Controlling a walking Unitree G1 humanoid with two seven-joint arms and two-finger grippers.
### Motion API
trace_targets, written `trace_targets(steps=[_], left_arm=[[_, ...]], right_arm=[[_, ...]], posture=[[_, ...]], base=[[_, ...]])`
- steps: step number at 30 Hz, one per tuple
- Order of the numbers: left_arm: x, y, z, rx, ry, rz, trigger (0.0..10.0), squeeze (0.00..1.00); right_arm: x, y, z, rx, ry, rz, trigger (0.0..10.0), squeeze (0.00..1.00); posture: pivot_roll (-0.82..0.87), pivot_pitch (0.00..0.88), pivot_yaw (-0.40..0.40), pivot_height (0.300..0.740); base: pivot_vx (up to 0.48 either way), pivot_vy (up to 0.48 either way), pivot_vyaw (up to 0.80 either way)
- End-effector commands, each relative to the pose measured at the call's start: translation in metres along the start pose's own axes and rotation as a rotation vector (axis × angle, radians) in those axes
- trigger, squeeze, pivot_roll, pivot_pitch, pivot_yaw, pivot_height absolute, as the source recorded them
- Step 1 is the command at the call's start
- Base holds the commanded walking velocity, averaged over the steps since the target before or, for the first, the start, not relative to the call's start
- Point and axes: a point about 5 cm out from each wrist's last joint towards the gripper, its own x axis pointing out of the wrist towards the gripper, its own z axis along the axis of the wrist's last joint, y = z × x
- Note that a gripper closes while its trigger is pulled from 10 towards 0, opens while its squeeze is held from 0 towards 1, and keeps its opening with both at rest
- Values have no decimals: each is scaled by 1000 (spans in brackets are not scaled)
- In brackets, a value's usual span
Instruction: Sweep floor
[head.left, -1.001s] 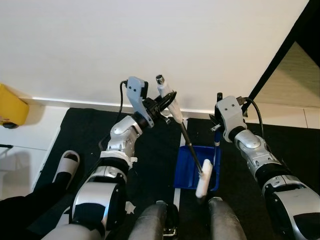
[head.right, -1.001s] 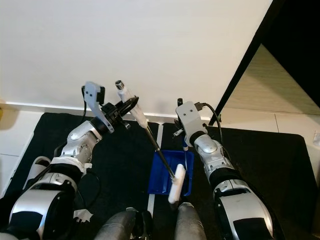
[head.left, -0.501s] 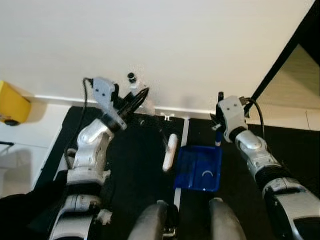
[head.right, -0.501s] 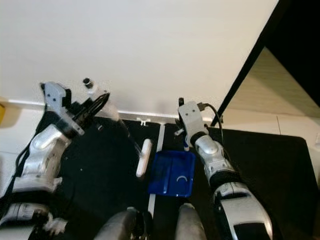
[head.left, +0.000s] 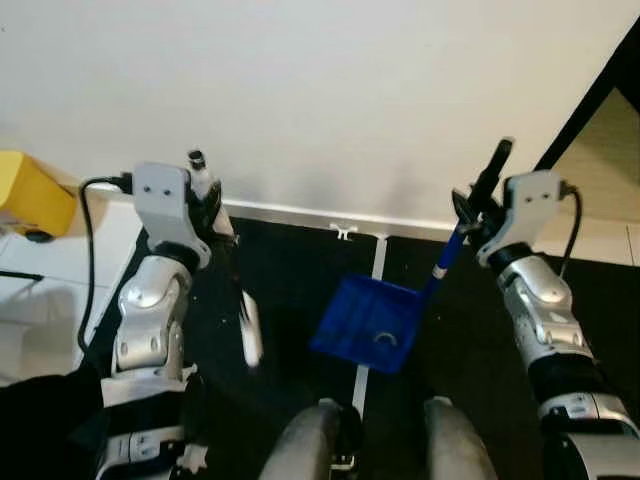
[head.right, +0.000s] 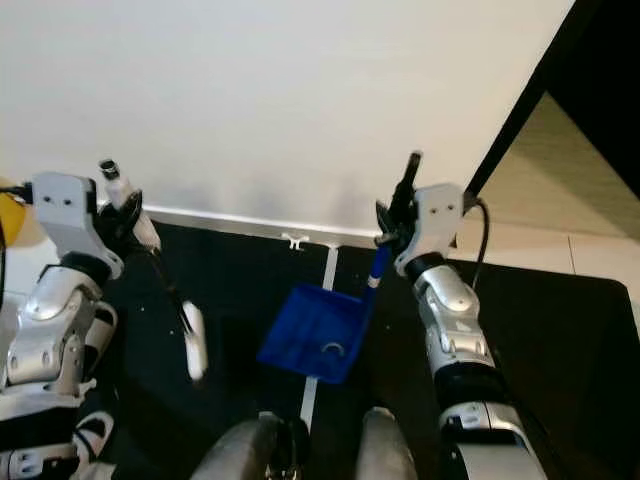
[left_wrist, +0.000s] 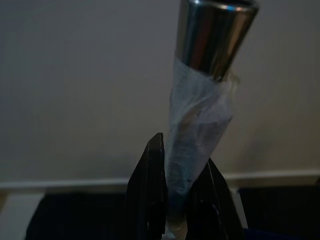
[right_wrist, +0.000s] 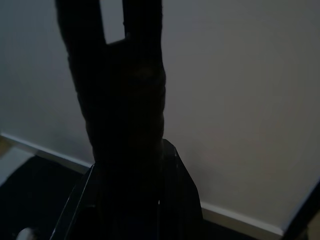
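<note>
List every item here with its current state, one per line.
Broom: held upright in left gripper, head over the black mat.
Dustpan: lifted and tilted, held by its handle in right gripper.
Black mat: flat on floor.
Yellow object: resting by the wall.

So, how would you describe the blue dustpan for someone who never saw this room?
Find the black mat below the white wall. Over its middle white stripe hangs the blue dustpan, tilted, held by the right gripper. It is the only blue thing there.
</note>
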Motion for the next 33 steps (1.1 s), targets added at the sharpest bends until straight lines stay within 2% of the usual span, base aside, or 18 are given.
trace_targets(steps=[1, 4, 9, 12, 16, 22, 27, 33], left_arm=[[-7, -4, -7, -58, 44, -45, 10000, 0], [-8, -6, -8, -78, 53, -64, 10000, 0], [-7, -8, -6, -33, 67, -44, 10000, 0], [-8, -9, -5, -33, 63, -37, 10000, 0], [-8, -11, -2, -40, 45, -45, 10000, 0], [-9, -11, -6, -48, 56, -13, 10000, 0], [-9, -12, -9, -49, 63, 8, 10000, 0], [-9, -9, -11, -47, 78, 32, 10000, 0]], right_arm=[[-7, 3, 0, 18, -9, 17, 10000, 0], [-10, 4, -1, 18, -11, 26, 10000, 0], [-14, 3, 2, 35, -19, 37, 10000, 0], [-15, 2, 5, 44, -26, 57, 10000, 0], [-21, -2, 8, 9, -4, 99, 10000, 0], [-22, -24, 10, -11, 8, -28, 10000, 0], [-23, -30, 8, -10, 16, -100, 10000, 0], [-22, -34, 8, -10, 23, -127, 10000, 0]], posture=[[36, 166, 120, 740], [35, 164, 120, 740], [32, 155, 116, 740], [31, 150, 112, 740], [29, 143, 102, 740], [25, 138, 86, 740], [24, 137, 82, 740], [24, 137, 80, 740]], base=[[0, 0, 0], [0, 0, 0], [0, 0, 0], [0, 0, 0], [0, 0, 0], [0, 0, 0], [0, 0, 0], [0, 0, 0]])
